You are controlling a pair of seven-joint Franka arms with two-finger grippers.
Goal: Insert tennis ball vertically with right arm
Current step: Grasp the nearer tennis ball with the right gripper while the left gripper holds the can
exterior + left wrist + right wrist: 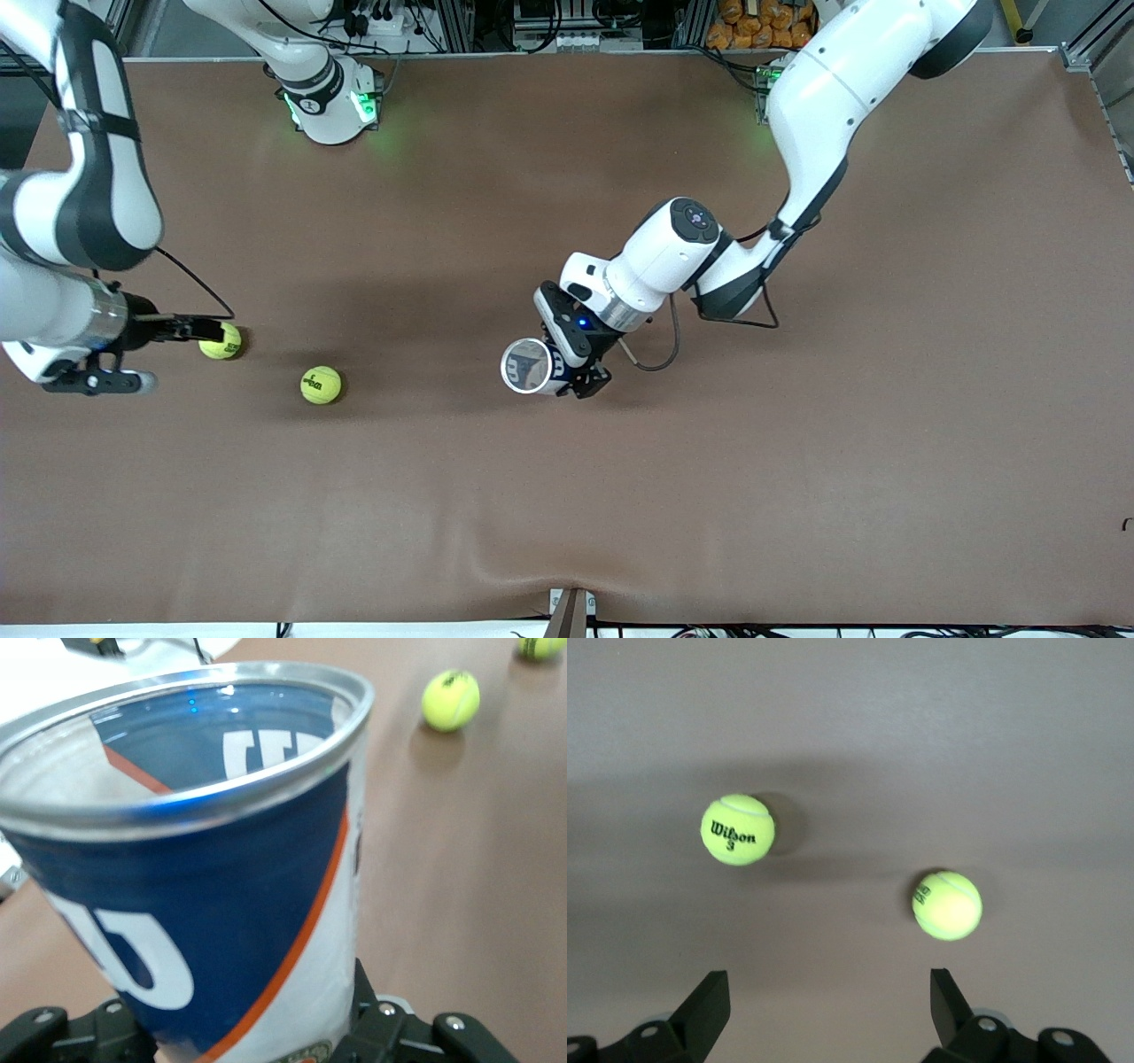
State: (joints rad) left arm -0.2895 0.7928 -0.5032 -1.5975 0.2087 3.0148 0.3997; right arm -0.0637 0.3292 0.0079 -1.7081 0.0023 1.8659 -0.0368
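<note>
Over the table's (797,496) middle in the front view, the left gripper (567,372) grasps a tennis ball can (529,365), mouth up; the right gripper (173,354), fingers spread, hangs by two tennis balls (221,341) near the right arm's end.

Left wrist view: the can (204,895) looks empty.

Right wrist view: both balls (738,830) lie ungrasped, so picking and inserting remain.

Left hand (567,368) grips can (529,365) mid-table; right hand (177,354) beside two tennis balls (321,385).
</note>
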